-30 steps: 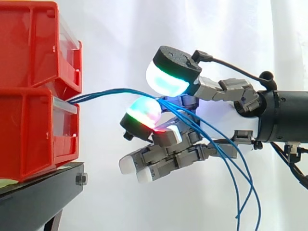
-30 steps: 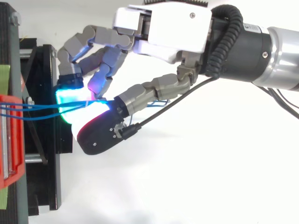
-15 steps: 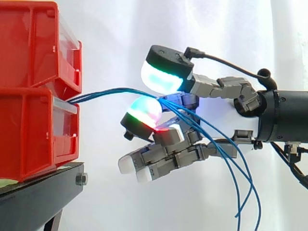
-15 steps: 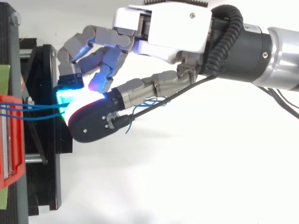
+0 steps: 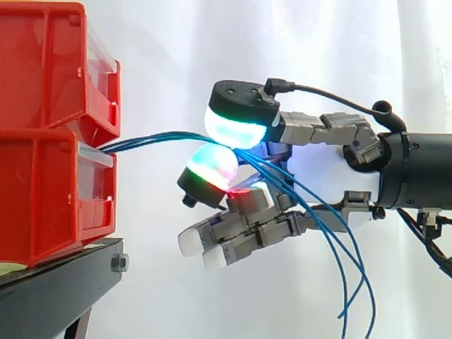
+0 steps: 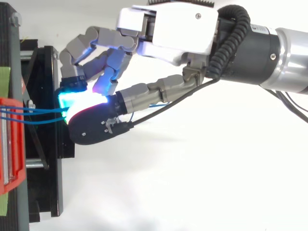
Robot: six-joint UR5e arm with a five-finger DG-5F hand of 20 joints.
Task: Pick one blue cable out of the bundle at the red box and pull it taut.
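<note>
- Now the thumb pad (image 5: 233,128) has dropped since a second ago and sits almost against the glowing finger pad (image 5: 212,166) below it, so my hand (image 5: 318,152) is closing into a pinch.
- The blue cables (image 5: 152,138) leave the red bins (image 5: 49,191), pass between those two pads, then hang slack in front of the palm.
- I judge the grip nearly made, but several strands run through it. I cannot tell whether one is singled out, and nothing is taut yet.
- The other fingers curl loosely underneath, holding nothing.
- The bins sit on a black stand (image 5: 56,282) before a white curtain (image 5: 176,42).
</note>
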